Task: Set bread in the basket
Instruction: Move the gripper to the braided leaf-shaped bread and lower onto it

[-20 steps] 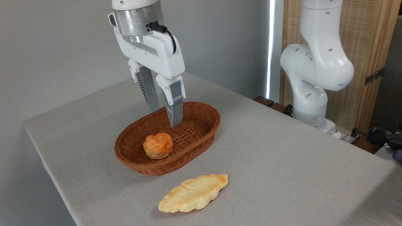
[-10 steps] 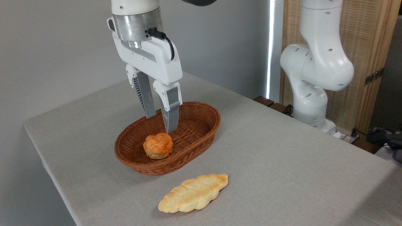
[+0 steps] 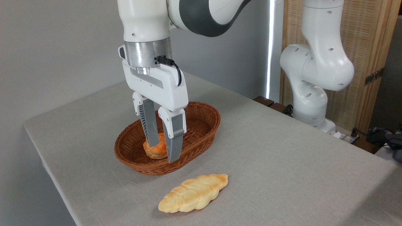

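Note:
The bread (image 3: 193, 193), a long pale golden braided loaf, lies on the grey tablecloth in front of the basket, nearer the table's front edge. The oval brown wicker basket (image 3: 205, 113) stands at mid-table. My gripper (image 3: 162, 153) hangs over the basket's near half with its fingers pointing down. It is open and holds nothing. Its fingertips are well above the basket's rim, up and left of the bread, with a clear gap to it.
A small round orange knotted bun (image 3: 158, 150) sits inside the basket, partly hidden behind my fingers. The arm's white base (image 3: 314, 78) rises at the table's back right. The table's left edge (image 3: 44, 163) drops off near the basket.
My gripper has come down and forward, from above the basket's far half to its near half. It now covers part of the bun. The bread and basket have not moved.

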You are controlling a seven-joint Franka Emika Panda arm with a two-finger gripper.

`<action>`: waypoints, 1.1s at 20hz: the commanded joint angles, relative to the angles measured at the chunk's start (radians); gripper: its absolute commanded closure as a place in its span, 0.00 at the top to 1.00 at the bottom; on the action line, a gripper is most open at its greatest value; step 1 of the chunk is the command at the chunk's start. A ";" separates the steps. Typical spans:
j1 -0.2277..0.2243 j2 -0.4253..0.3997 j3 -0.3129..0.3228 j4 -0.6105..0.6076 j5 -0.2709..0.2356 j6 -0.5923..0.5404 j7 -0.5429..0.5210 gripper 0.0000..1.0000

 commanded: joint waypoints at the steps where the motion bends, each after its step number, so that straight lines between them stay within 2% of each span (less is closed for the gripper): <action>1: -0.001 -0.018 0.007 -0.063 0.022 0.049 0.116 1.00; 7: 0.001 0.058 0.014 -0.115 0.022 0.071 0.141 1.00; 10: 0.001 0.098 0.026 -0.115 0.023 0.133 0.142 1.00; 12: 0.001 0.108 0.051 -0.115 0.022 0.156 0.144 1.00; 22: 0.010 0.184 0.057 -0.117 0.023 0.195 0.150 1.00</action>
